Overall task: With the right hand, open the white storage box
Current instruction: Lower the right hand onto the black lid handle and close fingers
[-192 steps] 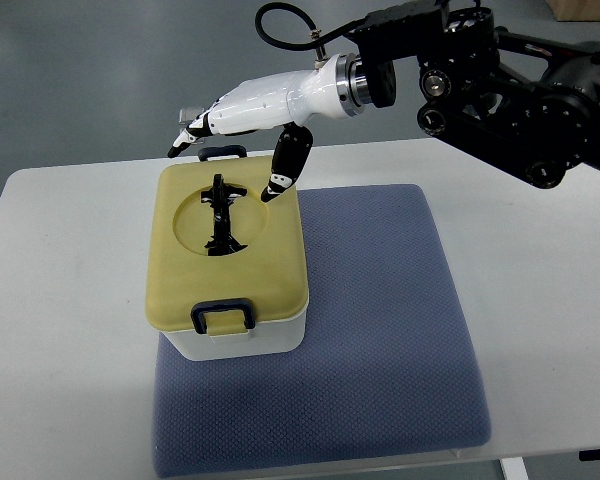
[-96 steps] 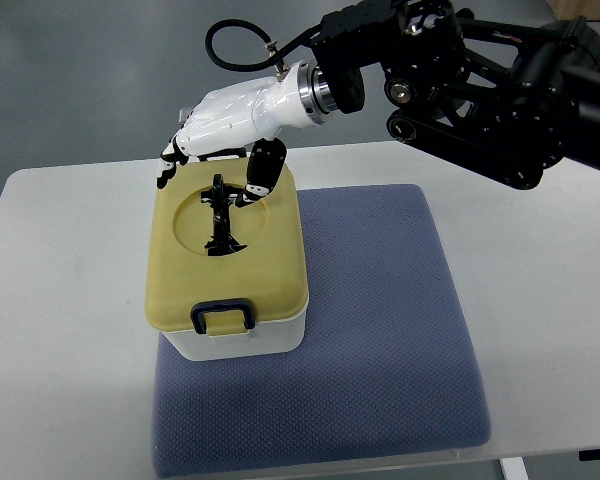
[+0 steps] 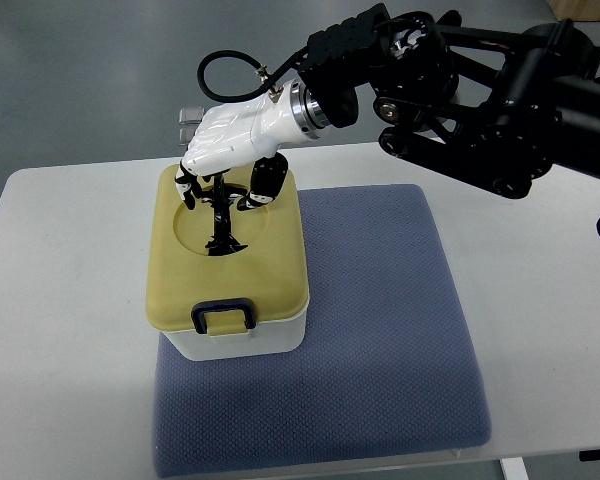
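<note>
A white storage box (image 3: 242, 342) with a yellow lid (image 3: 270, 265) stands on the left part of a blue-grey mat (image 3: 380, 340). The lid has a round recess with a black folding handle (image 3: 221, 220) in it, and a dark latch (image 3: 223, 317) at the near edge. My right hand (image 3: 220, 192), white with dark fingertips, hovers over the far end of the lid. Its fingers curl down on both sides of the top of the black handle. I cannot tell whether they touch it. The lid sits flat on the box. The left arm is out of view.
The white table (image 3: 70, 300) carries the mat and box. The black right arm (image 3: 480, 90) reaches in from the upper right above the table's far edge. A small grey object (image 3: 188, 118) shows just behind the hand.
The right hand has moved left and down from beyond the box's far edge onto the far end of the lid, and its fingers now curl around the top of the handle.
</note>
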